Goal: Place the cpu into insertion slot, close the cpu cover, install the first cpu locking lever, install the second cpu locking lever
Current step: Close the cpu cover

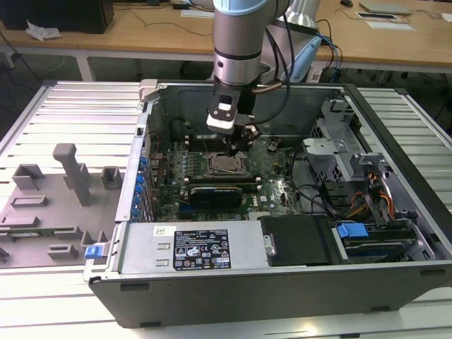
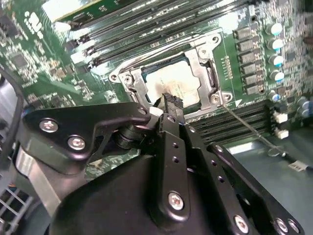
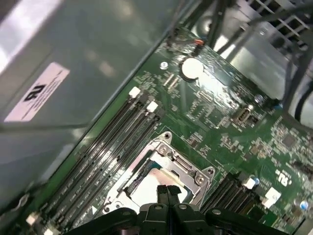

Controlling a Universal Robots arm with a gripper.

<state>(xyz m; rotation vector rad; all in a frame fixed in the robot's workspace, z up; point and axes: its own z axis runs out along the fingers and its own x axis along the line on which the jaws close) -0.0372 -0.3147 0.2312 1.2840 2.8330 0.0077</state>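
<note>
The cpu [image 2: 172, 78] lies flat in the insertion slot [image 2: 213, 81], its pale metal top visible through the cut-out of the cpu cover [image 2: 196, 62]. The silver cover lies down over the chip. My gripper [image 2: 171, 104] hangs just above the socket, fingers pressed together with nothing between them. In the first wrist view the fingertips [image 3: 163, 191] sit over the cpu [image 3: 146, 188] inside the cover [image 3: 188, 171]. A thin metal locking lever [image 2: 248, 129] stands raised from one socket corner. In the exterior view the gripper [image 1: 240, 145] stands over the socket [image 1: 224, 165].
The green motherboard [image 1: 275, 185] lies inside an open computer case [image 1: 282, 282]. Memory slots [image 2: 137, 29] flank the socket. A long black card [image 1: 220, 192] sits in front of it. Cables and a drive cage [image 1: 353, 183] fill the exterior view's right. Grey fixtures [image 1: 70, 173] stand outside the case.
</note>
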